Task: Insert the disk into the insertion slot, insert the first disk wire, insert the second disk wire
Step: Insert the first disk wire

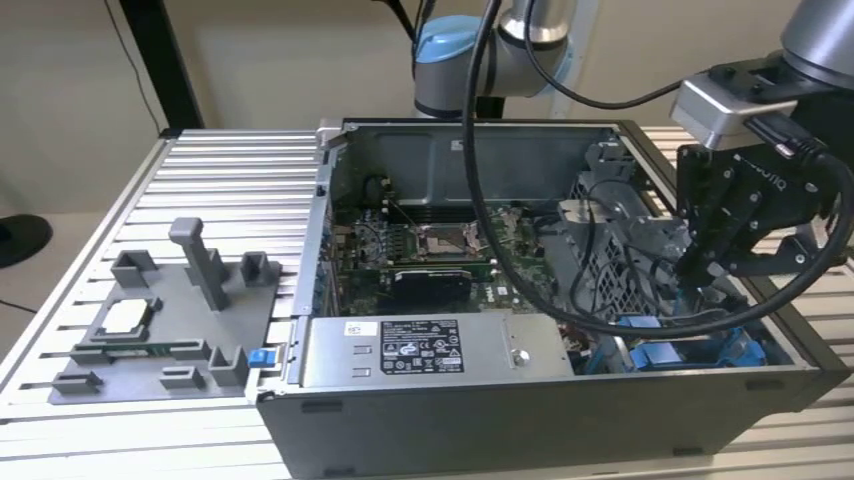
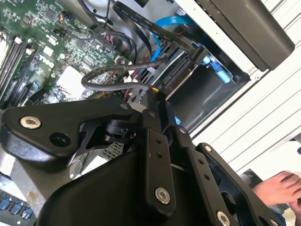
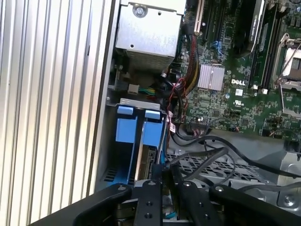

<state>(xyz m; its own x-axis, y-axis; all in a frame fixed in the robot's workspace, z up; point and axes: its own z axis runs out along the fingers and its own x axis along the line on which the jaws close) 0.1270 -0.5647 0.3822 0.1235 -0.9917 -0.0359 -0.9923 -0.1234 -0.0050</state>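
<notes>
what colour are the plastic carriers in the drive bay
Bright blue; the plastic carriers show best in the first wrist view.

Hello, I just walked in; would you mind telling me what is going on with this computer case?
A Universal Robots arm is working inside an open computer case on an aluminium table. Its gripper hangs at the insertion slot, at the exterior view's right. The disk, in its blue carrier, appears to stand in that slot already. A black wire loops right up to the gripper's tip; whether it is gripped is unclear. A person's hand shows in the second wrist view.
</notes>
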